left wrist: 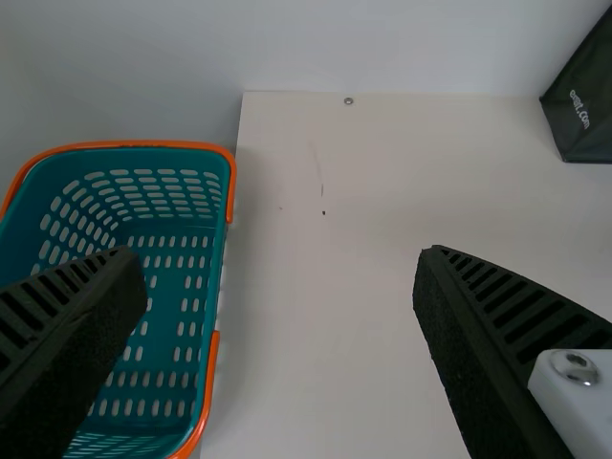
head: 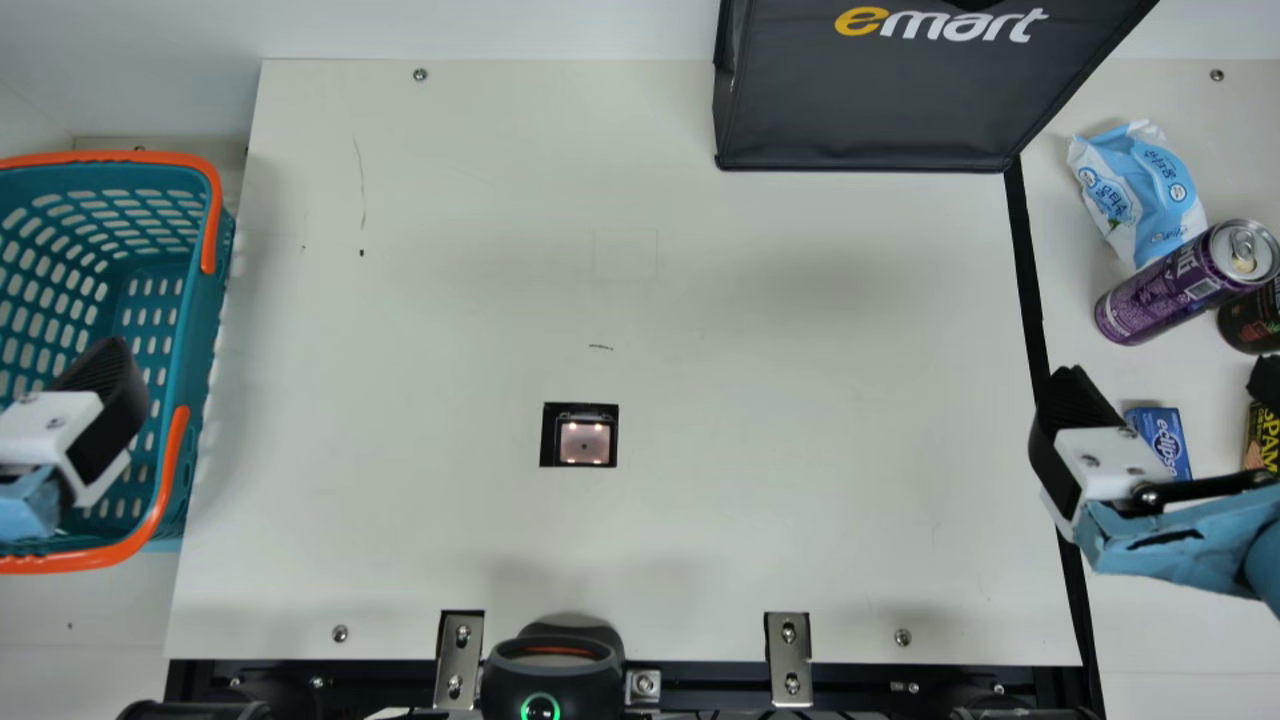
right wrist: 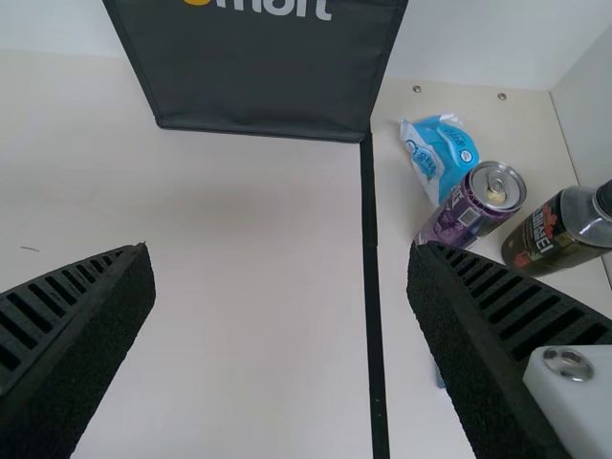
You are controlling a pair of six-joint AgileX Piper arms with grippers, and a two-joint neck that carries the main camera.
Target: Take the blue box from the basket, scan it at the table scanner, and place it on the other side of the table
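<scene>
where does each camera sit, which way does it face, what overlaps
Main view: on the neck, looking down on the table; left arm and right arm at the sides.
Left wrist view: on that wrist, facing across the basket and table; left gripper open.
Right wrist view: on that wrist, facing the black bag; right gripper open.
Shared: basket, main and left wrist; bag, all three.

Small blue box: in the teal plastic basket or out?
Out. The main view shows the blue box lying right of the black strip.

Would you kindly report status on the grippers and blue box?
Left gripper open over basket; right gripper open; blue box right of black strip, partly hidden by right gripper.
</scene>
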